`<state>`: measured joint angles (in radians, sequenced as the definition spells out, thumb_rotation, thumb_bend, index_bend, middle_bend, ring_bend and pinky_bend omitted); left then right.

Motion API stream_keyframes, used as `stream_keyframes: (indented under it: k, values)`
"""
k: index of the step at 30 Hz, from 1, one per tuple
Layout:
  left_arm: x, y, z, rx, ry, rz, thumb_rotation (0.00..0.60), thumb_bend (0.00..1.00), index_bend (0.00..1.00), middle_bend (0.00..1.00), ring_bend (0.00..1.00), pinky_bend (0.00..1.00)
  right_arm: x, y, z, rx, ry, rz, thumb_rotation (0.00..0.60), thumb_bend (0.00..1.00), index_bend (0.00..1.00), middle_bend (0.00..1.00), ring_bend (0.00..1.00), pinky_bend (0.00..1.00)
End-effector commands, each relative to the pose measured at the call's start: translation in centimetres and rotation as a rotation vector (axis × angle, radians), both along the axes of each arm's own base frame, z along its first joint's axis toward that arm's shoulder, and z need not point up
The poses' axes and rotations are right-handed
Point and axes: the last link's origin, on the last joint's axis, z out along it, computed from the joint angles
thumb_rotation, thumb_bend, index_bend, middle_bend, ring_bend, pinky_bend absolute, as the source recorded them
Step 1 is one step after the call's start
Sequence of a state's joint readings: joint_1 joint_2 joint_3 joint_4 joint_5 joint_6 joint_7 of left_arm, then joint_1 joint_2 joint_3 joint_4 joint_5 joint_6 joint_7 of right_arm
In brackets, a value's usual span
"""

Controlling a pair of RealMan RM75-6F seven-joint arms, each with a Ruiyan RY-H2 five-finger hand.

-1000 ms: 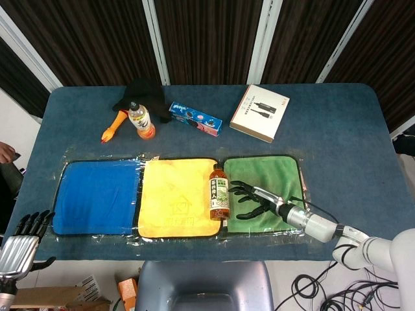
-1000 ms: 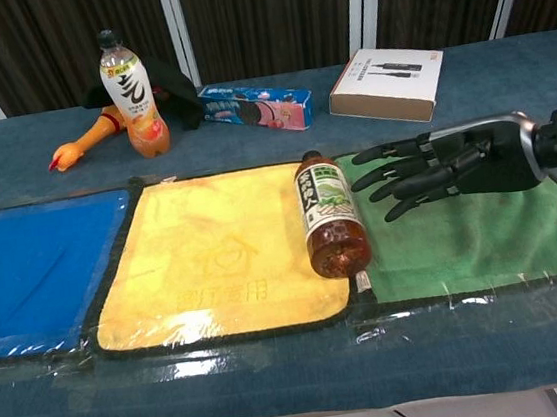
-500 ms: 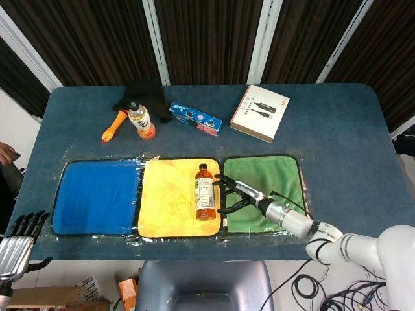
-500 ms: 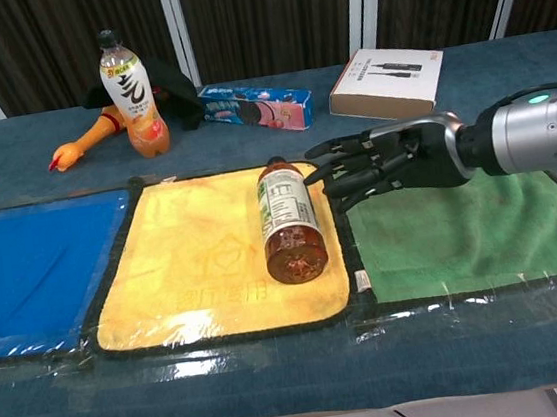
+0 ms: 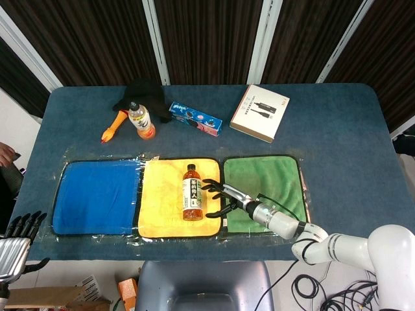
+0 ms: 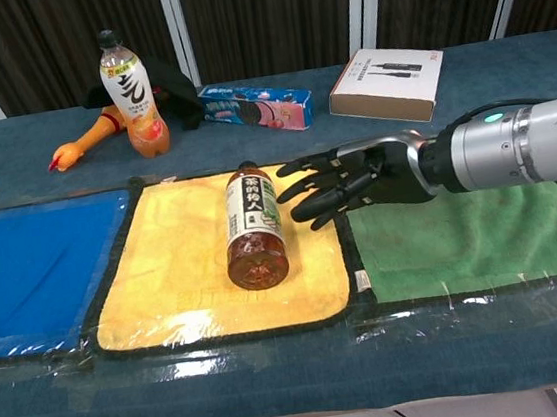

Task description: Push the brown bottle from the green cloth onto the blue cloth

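Note:
The brown bottle (image 5: 190,201) (image 6: 253,228) lies on its side on the yellow cloth (image 5: 162,201) (image 6: 180,270), cap pointing away from me. My right hand (image 5: 222,197) (image 6: 351,180) reaches in from the right with fingers spread, its fingertips (image 6: 297,191) close beside the bottle's right side; contact is unclear. The green cloth (image 5: 266,188) (image 6: 474,242) lies bare to the right, the blue cloth (image 5: 94,197) (image 6: 28,262) to the far left. My left hand (image 5: 19,240) is held just off the table's front left edge, above the table top, fingers apart, holding nothing.
At the back of the table stand an orange drink bottle (image 5: 141,121) (image 6: 130,85), a rubber chicken (image 5: 113,127) and black cloth (image 5: 141,91), a blue snack box (image 5: 195,118) (image 6: 255,106) and a white box (image 5: 260,112) (image 6: 389,83). Clear tape holds down the cloths' edges.
My right hand has swept leftward off the green cloth, and the brown bottle has rolled from the green-yellow border to the middle-right of the yellow cloth.

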<state>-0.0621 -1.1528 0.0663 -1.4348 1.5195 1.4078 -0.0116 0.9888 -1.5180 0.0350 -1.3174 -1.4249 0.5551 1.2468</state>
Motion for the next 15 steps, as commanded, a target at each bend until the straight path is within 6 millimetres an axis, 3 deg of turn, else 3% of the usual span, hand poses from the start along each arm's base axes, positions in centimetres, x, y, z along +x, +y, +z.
stream_keyframes:
  k: [1, 15]
  values:
    - [0.0, 0.0, 0.1, 0.002, 0.0, 0.001, 0.6, 0.03, 0.0, 0.05, 0.0, 0.07, 0.6, 0.0, -0.4, 0.003, -0.004, 0.004, 0.555, 0.06, 0.0, 0.12, 0.07, 0.19]
    - [-0.2, -0.7, 0.2, 0.012, 0.005, -0.003, 0.6, 0.03, 0.0, 0.05, 0.0, 0.07, 4.8, -0.4, -3.5, 0.012, -0.023, 0.016, 0.556, 0.06, 0.0, 0.12, 0.07, 0.19]
